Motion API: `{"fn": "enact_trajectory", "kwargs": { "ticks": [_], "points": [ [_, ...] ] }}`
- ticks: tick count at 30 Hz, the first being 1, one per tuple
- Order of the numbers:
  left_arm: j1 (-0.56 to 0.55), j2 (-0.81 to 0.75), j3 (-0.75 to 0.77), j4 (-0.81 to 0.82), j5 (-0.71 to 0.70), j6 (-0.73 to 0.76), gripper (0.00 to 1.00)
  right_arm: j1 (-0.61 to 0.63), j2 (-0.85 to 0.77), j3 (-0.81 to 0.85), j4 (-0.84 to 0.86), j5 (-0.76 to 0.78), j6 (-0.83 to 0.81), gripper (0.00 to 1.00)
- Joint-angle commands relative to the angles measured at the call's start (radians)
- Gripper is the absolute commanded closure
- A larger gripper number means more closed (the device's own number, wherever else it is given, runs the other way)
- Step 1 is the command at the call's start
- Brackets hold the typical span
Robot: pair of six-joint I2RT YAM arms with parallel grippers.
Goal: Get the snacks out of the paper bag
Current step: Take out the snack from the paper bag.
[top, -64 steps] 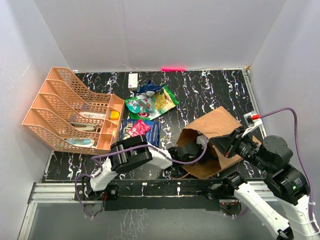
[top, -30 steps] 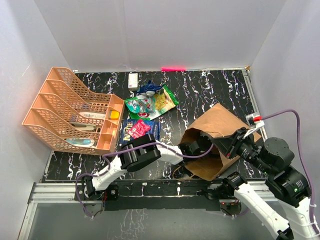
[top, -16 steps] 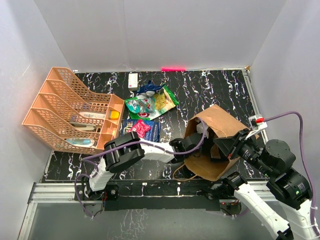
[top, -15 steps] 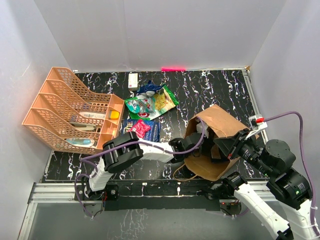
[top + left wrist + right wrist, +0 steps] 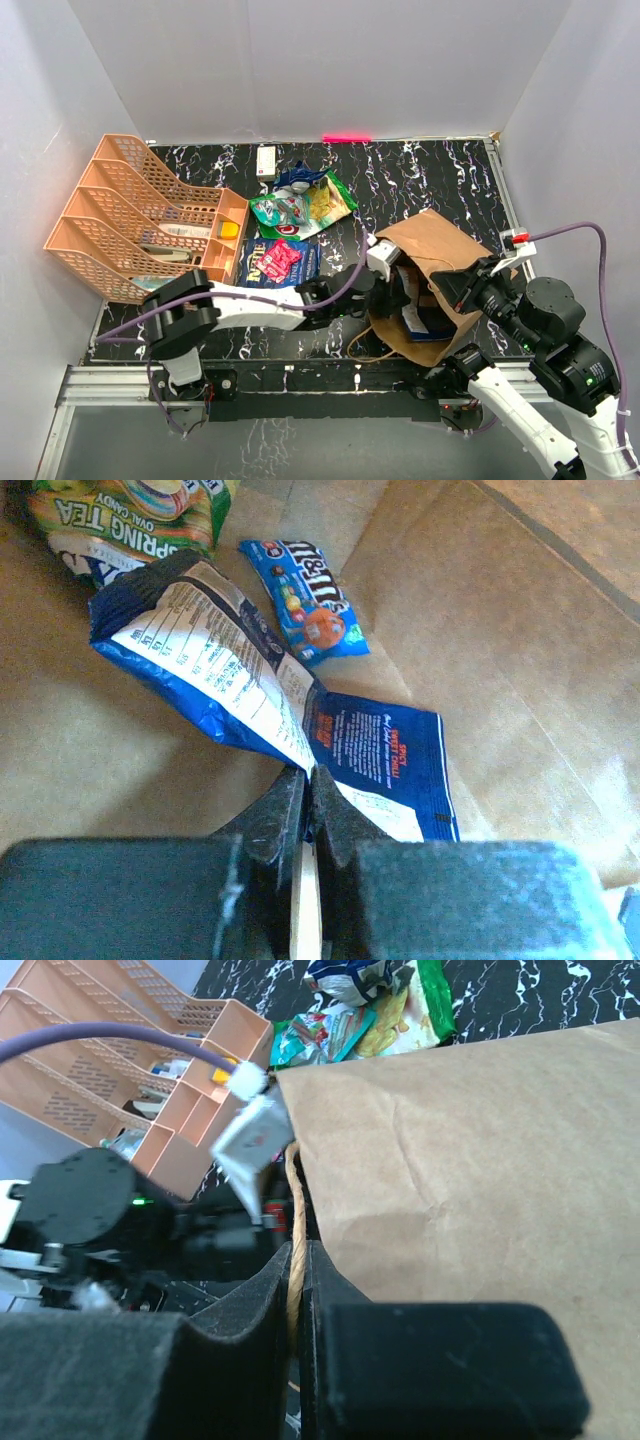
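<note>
The brown paper bag [image 5: 440, 250] lies on its side, mouth toward the left arm. My left gripper [image 5: 403, 293] reaches into the mouth and is shut on the edge of a dark blue packet with a white label [image 5: 210, 660], its fingertips meeting [image 5: 308, 780] on that edge. Inside the bag also lie a small blue candy packet [image 5: 305, 600] and a green-yellow-orange pouch [image 5: 130, 520]. My right gripper [image 5: 300, 1255] is shut on the bag's twisted paper handle [image 5: 294, 1200] and holds the mouth up. It also shows in the top view [image 5: 455, 285].
On the table lie a green chip bag [image 5: 328, 200], a teal-white pouch [image 5: 278, 212] and a dark blue packet [image 5: 283, 258]. A small white box [image 5: 266, 160] sits at the back. An orange mesh organiser [image 5: 140, 220] stands at the left.
My left arm has stretched out and its gripper has risen. The bag mouth stands wider, and a blue packet now shows in it.
</note>
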Motion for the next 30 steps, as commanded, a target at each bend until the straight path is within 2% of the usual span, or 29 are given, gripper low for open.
{"fn": "enact_trajectory", "kwargs": {
  "ticks": [1,11,16,20,26,30],
  "points": [
    [-0.002,-0.195,-0.080,-0.031,0.034,0.012,1.00,0.003,-0.012,-0.006,0.072,0.061,0.018,0.92],
    [-0.006,-0.527,-0.223,-0.167,0.049,-0.014,1.00,0.004,-0.018,-0.042,0.096,0.105,0.040,0.92],
    [-0.006,-0.679,-0.228,-0.355,0.015,0.039,1.00,0.003,-0.028,-0.060,0.109,0.133,0.045,0.92],
    [-0.003,-0.816,-0.209,-0.565,-0.097,0.118,1.00,0.003,-0.040,-0.078,0.119,0.162,0.049,0.92],
    [0.000,-0.978,-0.140,-0.892,-0.357,0.178,1.00,0.002,-0.058,-0.093,0.119,0.177,0.046,0.92],
    [0.002,-0.997,-0.093,-1.067,-0.536,0.171,1.00,0.003,-0.059,-0.095,0.125,0.184,0.043,0.92]
  ]
}}
